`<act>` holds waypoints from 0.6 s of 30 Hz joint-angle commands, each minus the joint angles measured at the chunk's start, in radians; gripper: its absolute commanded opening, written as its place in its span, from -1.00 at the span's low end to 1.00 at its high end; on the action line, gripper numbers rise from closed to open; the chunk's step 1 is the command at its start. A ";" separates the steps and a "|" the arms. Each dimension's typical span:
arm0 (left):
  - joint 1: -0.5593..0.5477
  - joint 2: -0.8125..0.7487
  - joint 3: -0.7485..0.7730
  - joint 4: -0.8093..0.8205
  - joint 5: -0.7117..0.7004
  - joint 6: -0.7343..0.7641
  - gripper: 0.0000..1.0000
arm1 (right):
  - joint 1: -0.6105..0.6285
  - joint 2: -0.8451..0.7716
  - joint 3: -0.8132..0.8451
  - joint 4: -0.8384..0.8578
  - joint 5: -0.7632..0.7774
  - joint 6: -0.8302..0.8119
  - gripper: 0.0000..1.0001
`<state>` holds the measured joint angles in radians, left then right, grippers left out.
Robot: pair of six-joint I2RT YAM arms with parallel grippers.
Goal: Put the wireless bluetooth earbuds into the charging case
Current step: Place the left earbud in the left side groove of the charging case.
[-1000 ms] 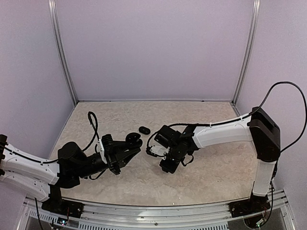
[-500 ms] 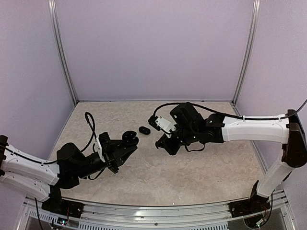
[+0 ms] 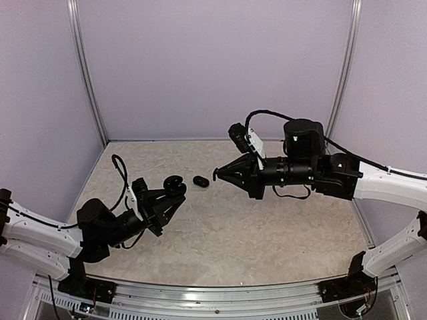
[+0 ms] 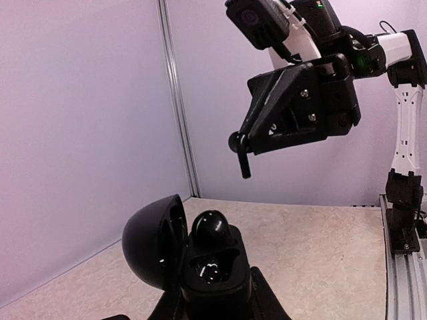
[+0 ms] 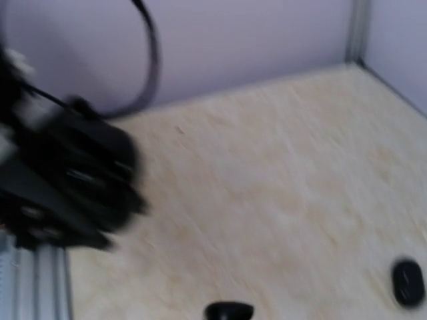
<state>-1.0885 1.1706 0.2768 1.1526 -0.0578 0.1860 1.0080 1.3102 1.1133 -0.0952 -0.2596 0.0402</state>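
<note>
As the earbud (image 4: 239, 149) pinched by right gripper (image 3: 217, 177) has been swung toward the charging case (image 4: 217, 273) clamped in left gripper (image 3: 171, 196), insertion is expected.

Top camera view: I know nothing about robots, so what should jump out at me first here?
The left gripper, at left centre, holds up the charging case, lid flipped open, with a seated earbud inside. Facing it from the right, the right gripper pinches a second earbud in the air. A small black oval thing lies on the table under the gap between them.
</note>
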 commanded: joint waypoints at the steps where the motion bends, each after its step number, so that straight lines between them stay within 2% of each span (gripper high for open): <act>1: 0.009 0.011 0.003 0.042 -0.041 -0.010 -0.81 | 0.056 -0.018 0.008 0.076 -0.069 -0.016 -0.88; 8: 0.009 0.041 0.018 0.059 -0.023 -0.002 -0.85 | 0.125 0.025 0.067 0.094 -0.044 -0.030 -0.88; 18: 0.003 0.061 0.024 0.077 -0.028 0.005 -0.86 | 0.199 0.131 0.138 0.143 0.081 -0.049 -0.90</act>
<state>-1.0870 1.2266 0.2779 1.1839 -0.0834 0.1844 1.1786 1.4017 1.2125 0.0116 -0.2485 -0.0048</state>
